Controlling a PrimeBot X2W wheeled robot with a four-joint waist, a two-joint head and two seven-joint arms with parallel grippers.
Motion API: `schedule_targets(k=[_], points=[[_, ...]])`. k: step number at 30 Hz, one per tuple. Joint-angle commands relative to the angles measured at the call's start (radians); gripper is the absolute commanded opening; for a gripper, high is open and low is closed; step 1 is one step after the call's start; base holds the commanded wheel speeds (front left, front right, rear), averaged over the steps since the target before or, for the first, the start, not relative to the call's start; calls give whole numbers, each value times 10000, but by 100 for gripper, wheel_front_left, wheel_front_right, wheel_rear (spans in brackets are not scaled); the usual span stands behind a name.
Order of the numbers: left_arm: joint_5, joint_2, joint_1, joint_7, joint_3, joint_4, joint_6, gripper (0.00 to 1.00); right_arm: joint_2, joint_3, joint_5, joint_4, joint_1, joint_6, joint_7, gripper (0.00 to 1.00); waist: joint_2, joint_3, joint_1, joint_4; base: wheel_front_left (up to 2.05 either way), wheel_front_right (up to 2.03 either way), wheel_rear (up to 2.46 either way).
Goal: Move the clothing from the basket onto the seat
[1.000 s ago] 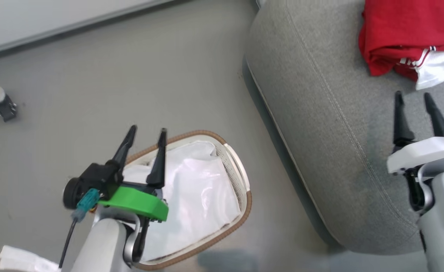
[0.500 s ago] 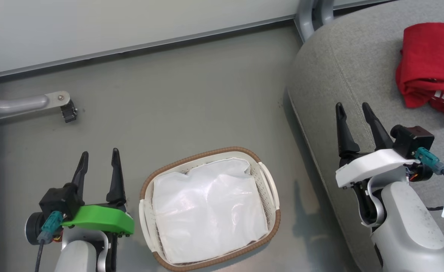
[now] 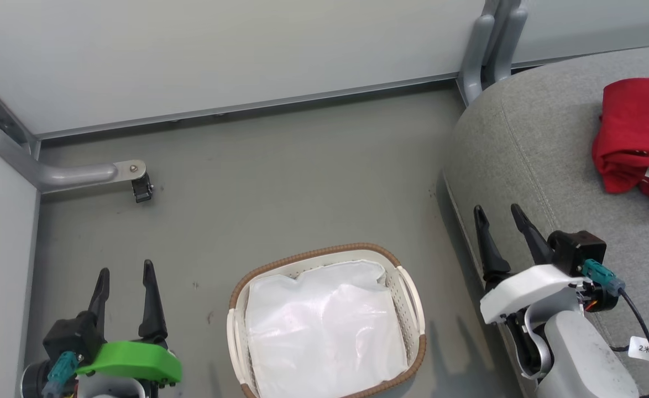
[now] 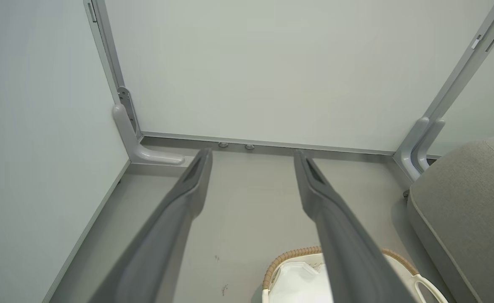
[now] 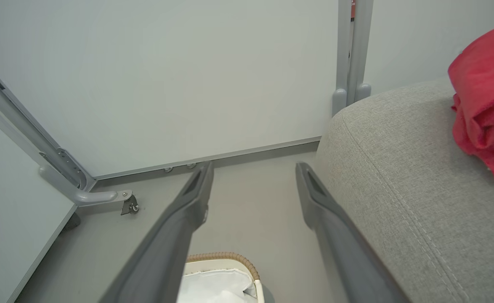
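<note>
Head view: at the lower left, the left tool (image 3: 125, 268) hangs over the floor (image 3: 280, 182), its jaws spread apart with nothing between them. To its right the basket (image 3: 313, 253) stands on the floor with a white liner sheet (image 3: 324, 331) lying in it. Further right, the right tool (image 3: 496, 209) hovers at the left edge of the seat (image 3: 523, 155), jaws likewise spread and empty. The clothing (image 3: 637, 132) lies in a red heap on the seat, well in from that edge.
</note>
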State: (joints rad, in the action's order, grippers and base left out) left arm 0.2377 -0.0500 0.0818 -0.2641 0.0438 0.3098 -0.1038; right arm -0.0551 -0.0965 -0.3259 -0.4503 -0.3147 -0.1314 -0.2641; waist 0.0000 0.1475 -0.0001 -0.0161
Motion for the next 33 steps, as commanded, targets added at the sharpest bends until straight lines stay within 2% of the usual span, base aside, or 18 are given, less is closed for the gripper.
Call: schedule_targets(k=[1, 9, 10, 13, 33], points=[[-14, -14, -234, -5, 19, -7, 40, 100, -37, 19, -7, -33, 206, 14, 1, 100, 0, -201, 1, 20, 0, 0, 0], [284, -15, -884, -4, -214, 128, 8, 100, -33, 28, 89, -250, 930, 14, 1, 100, 0, -820, 1, 56, 0, 0, 0], [241, 2, -771, 1, -208, 135, 15, 0, 4, 9, 34, -233, 826, 0, -1, 0, 0, -698, 1, 37, 0, 0, 0], [266, 46, -831, 20, -204, 411, 14, 0, 54, -1, -5, -460, 1028, 0, 13, 0, 0, -719, 1, 39, 0, 0, 0], [3690, 28, -518, 979, 37, 137, -62, 0, 47, 548, -3264, 198, 1282, 2, 978, 0, 0, -833, 1, 58, 0, 0, 0]])
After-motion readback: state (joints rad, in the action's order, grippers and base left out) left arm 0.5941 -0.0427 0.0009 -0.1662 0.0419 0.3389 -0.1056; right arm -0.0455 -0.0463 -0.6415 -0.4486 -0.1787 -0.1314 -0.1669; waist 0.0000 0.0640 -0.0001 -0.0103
